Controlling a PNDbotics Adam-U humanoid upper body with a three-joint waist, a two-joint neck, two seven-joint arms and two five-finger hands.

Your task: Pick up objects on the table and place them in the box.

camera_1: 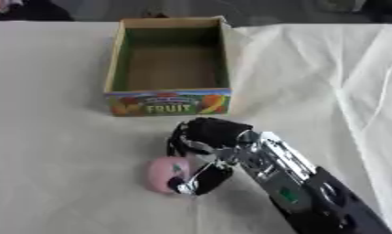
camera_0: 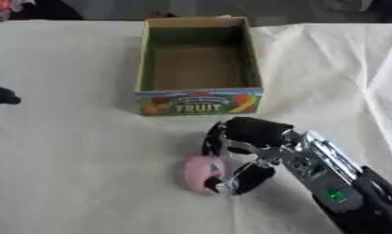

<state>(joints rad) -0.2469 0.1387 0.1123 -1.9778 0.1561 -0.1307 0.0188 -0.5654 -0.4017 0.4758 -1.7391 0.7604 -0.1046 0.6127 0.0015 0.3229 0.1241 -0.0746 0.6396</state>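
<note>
A small pink rounded object [camera_0: 198, 172] lies on the white cloth in front of the box. My right hand [camera_0: 251, 137] reaches in from the lower right, its fingers and thumb curled round the pink object's right side. The cardboard box [camera_0: 200, 101], open on top with a "FRUIT" label on its front, stands just behind the hand and looks empty inside. A bit of my left hand [camera_0: 2, 96] shows at the left edge of the left eye view; its fingers cannot be made out.
A white cloth [camera_0: 79, 151] covers the table, with folds at the right side [camera_0: 383, 87]. Dark shapes sit beyond the table's far edge.
</note>
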